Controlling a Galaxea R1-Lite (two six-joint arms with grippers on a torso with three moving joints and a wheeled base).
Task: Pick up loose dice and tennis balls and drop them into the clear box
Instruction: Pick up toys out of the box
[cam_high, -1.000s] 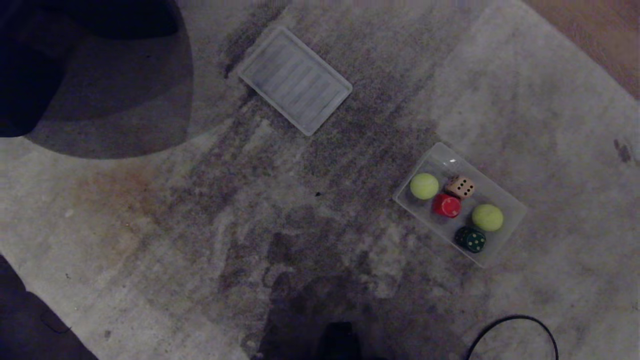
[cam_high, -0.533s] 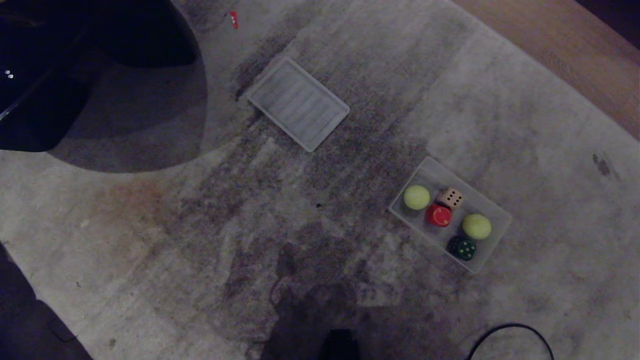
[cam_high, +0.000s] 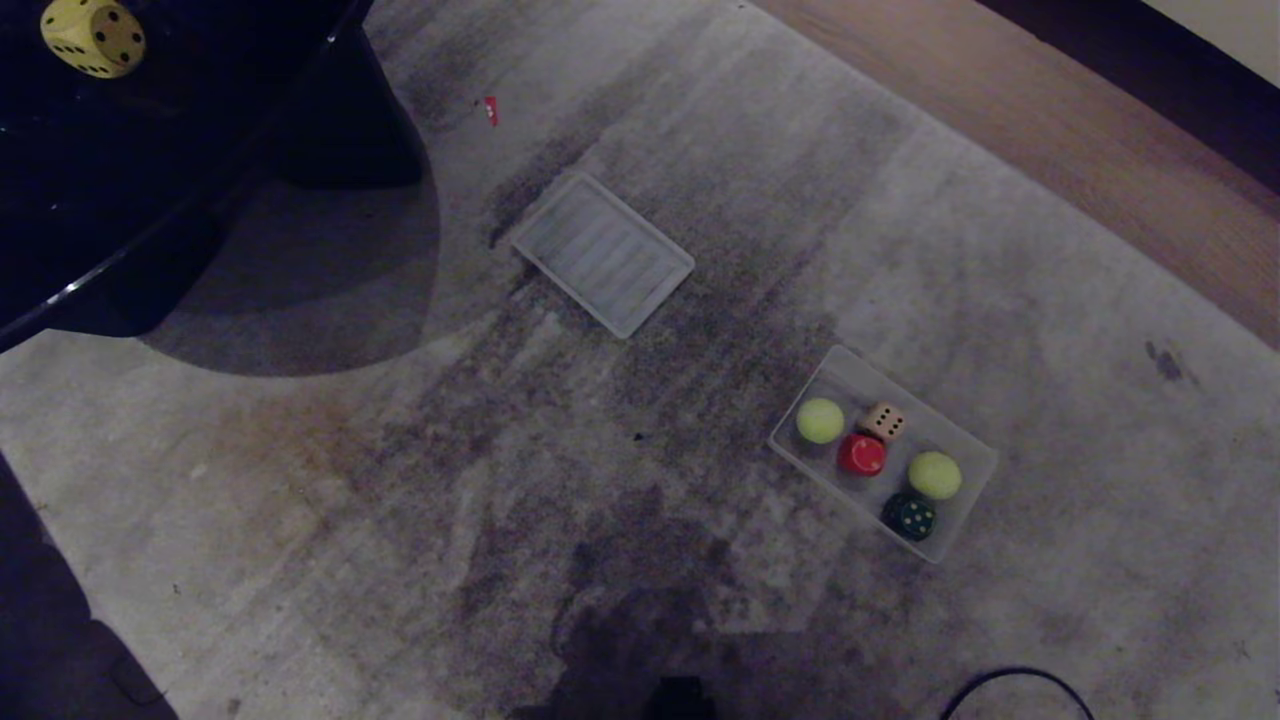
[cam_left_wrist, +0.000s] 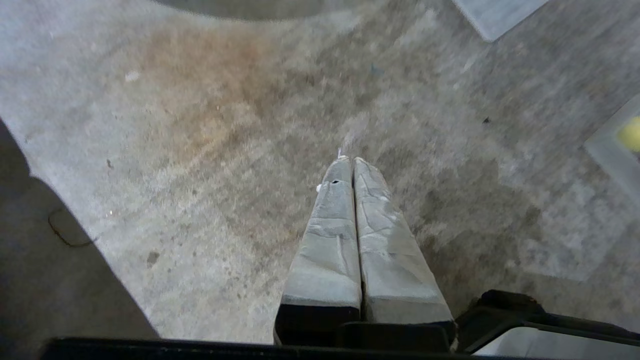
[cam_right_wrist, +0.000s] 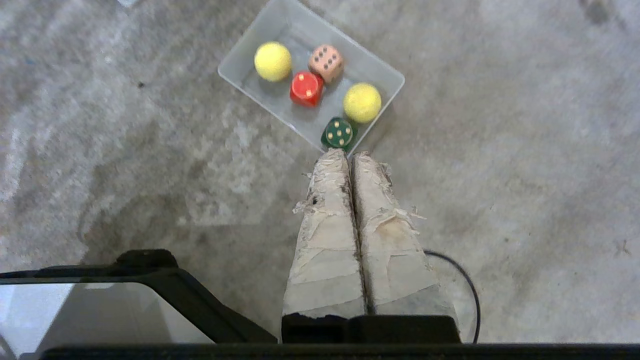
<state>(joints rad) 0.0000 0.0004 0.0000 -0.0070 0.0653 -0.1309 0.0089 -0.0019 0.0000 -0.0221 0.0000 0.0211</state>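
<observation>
The clear box (cam_high: 850, 385) sits on the rug at the right. It holds two tennis balls (cam_high: 820, 420) (cam_high: 934, 475) and three dice: tan (cam_high: 883, 421), red (cam_high: 861, 454) and dark green (cam_high: 908, 516). A yellow die (cam_high: 92, 36) lies on the dark glossy table at the far left. Neither arm shows in the head view. My right gripper (cam_right_wrist: 348, 152) hangs shut and empty above the rug, just short of the box (cam_right_wrist: 285, 25) and the green die (cam_right_wrist: 339, 133). My left gripper (cam_left_wrist: 348, 159) is shut and empty over bare rug.
The box's ribbed lid (cam_high: 602, 252) lies on the rug at the middle back. The dark table (cam_high: 150, 180) overhangs the far left and casts a shadow. A black cable (cam_high: 1010, 685) loops near my base. Wooden floor (cam_high: 1050, 130) borders the rug at the back right.
The whole head view has shifted: the camera looks from higher and further, so box and lid appear smaller and lower. The dark table's top with the yellow die has come into view.
</observation>
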